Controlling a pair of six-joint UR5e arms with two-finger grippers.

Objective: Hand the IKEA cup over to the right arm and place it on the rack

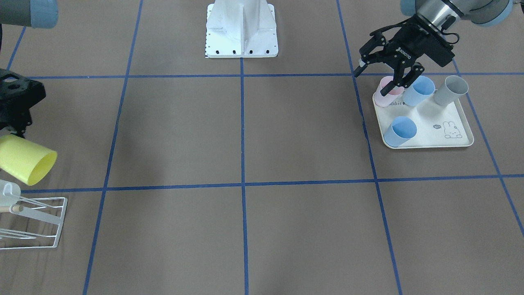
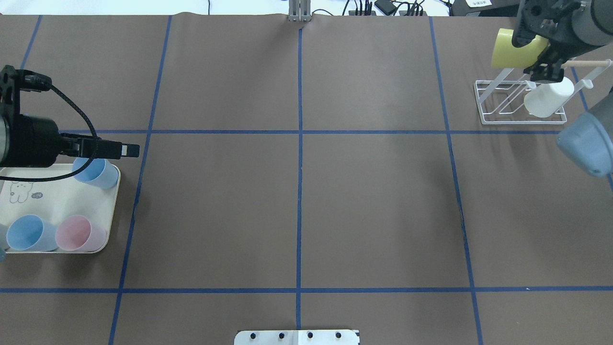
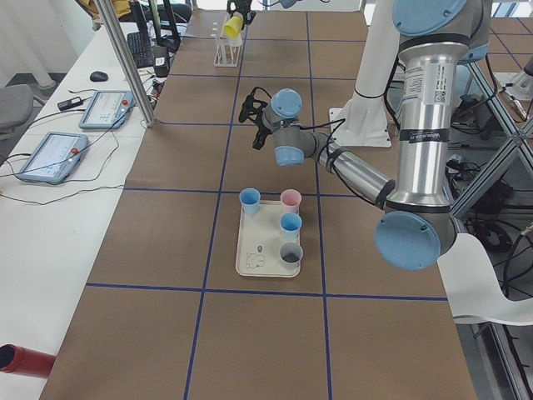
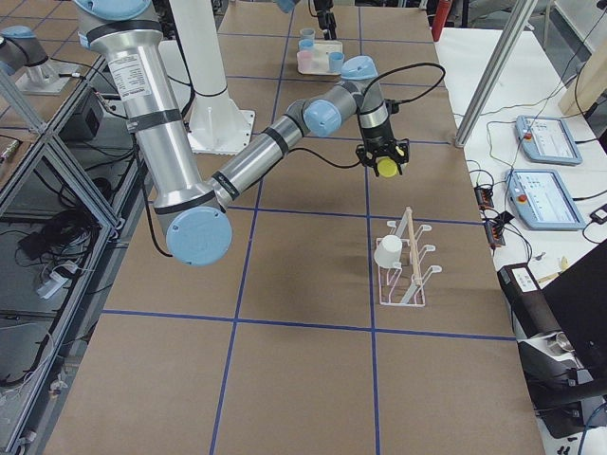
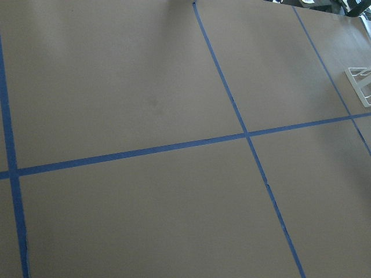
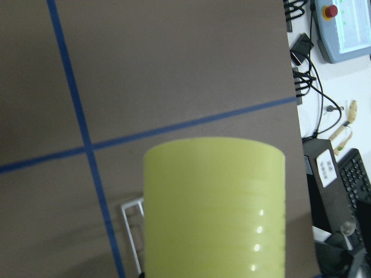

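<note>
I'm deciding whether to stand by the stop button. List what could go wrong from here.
1. The right pincer holds the yellow cup near the rack, where a white cup already hangs. Lowering it could knock that cup or miss the dowel peg.
2. The left pincer hovers open high above the table, well clear of the pink cup on the tray. A downward move might tip a cup.

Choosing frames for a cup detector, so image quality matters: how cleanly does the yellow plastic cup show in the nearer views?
Right wrist view: the yellow plastic cup fills the lower frame, slightly soft, with small glare spots down its right side. Front-facing view: sharp, evenly lit, at the left edge. Overhead view: partly hidden by the right gripper holding it.
</note>
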